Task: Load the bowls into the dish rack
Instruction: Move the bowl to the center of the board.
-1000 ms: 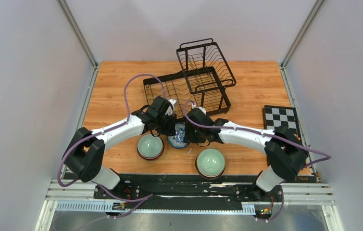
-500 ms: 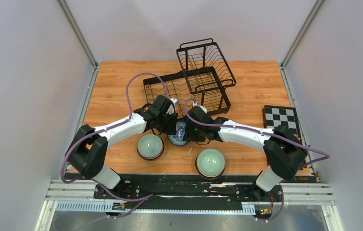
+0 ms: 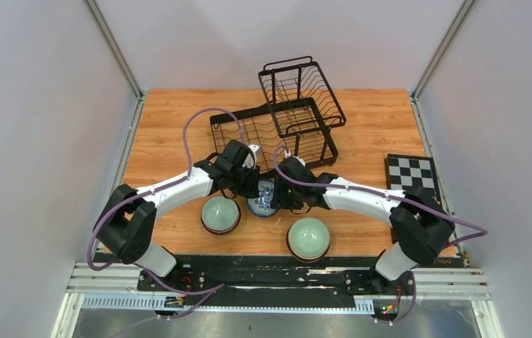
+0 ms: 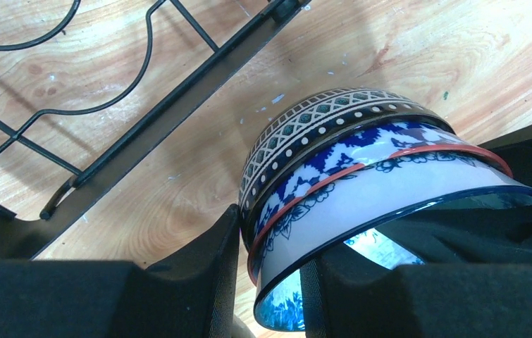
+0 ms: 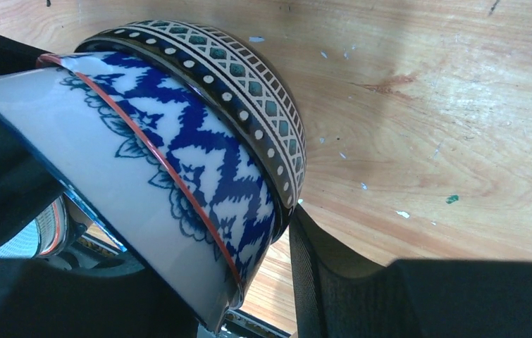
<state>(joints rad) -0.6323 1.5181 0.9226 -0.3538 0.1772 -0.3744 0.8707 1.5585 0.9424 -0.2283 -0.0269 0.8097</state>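
A nested stack of bowls (image 3: pixel 263 199) sits between both grippers, just in front of the dish rack (image 3: pixel 277 127). In the left wrist view the stack shows a blue-and-white inner bowl (image 4: pixel 397 186), a red-rimmed one, and a dark lattice-patterned outer bowl (image 4: pixel 305 127). My left gripper (image 3: pixel 254 184) (image 4: pixel 270 260) is shut on the stack's rim, one finger outside and one inside. My right gripper (image 3: pixel 277 191) (image 5: pixel 157 211) clamps the opposite rim of the stack (image 5: pixel 199 148) the same way. Two pale green bowls (image 3: pixel 220 213) (image 3: pixel 308 238) stand open side up nearer the arm bases.
The rack's black frame and wavy wires (image 4: pixel 178 91) lie close behind the stack. A black-and-white checkered board (image 3: pixel 411 172) rests at the table's right edge. Grey walls enclose the wooden table (image 3: pixel 164 134) on three sides.
Both grippers stay clamped on the bowl stack. The arms and the stack have shifted only slightly.
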